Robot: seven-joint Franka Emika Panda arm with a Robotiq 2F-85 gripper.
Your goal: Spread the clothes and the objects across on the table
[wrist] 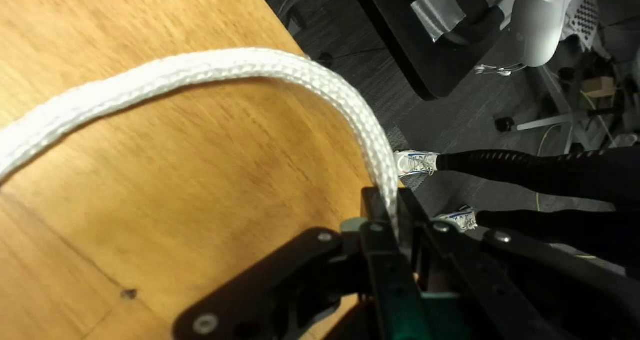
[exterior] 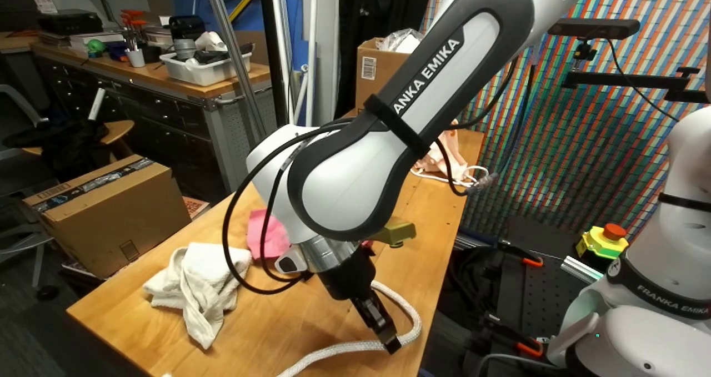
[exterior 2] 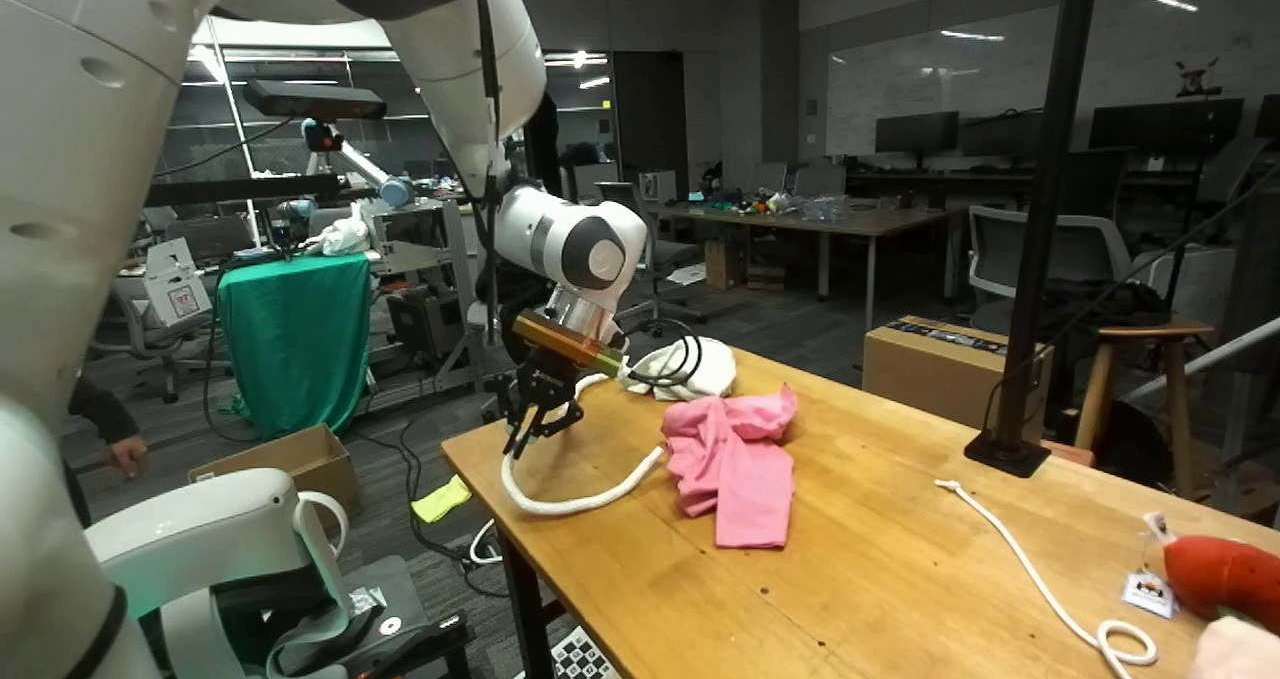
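1 rope (wrist: 240, 62) is held in the narrowed claw (wrist: 389, 202), low over the table (exterior 2: 870, 519); in the wrist view it is led out at 12 o'clock and bent round to 9. The main risk is judged to lie at the table's edge: the bend is set along it, and part is seen against the floor (wrist: 450, 129). From the claw, in an exterior view, the white cloth (exterior: 200, 288) is placed near 10 o'clock and the edge close by at 3; by a pull towards 3 the rope could be carried over, and more could then be dragged down by its weight. A slip is also to be feared: round braid is narrowly pinched and could be rolled out by a sideways tug.

In an exterior view the rope is lost at the pink cloth (exterior 2: 735, 459), 3 o'clock from the claw; whether it is run under or behind cannot be told. If under, that cloth might be bunched, not spread. In both exterior views a cable (exterior: 225, 244) is seen in front of the white cloth, which could be snagged if the claw were swung low. The cord (exterior 2: 1022, 559), 4 o'clock from the pink cloth, and the red item (exterior 2: 1220, 569), 3 o'clock from the cord, are judged safe.
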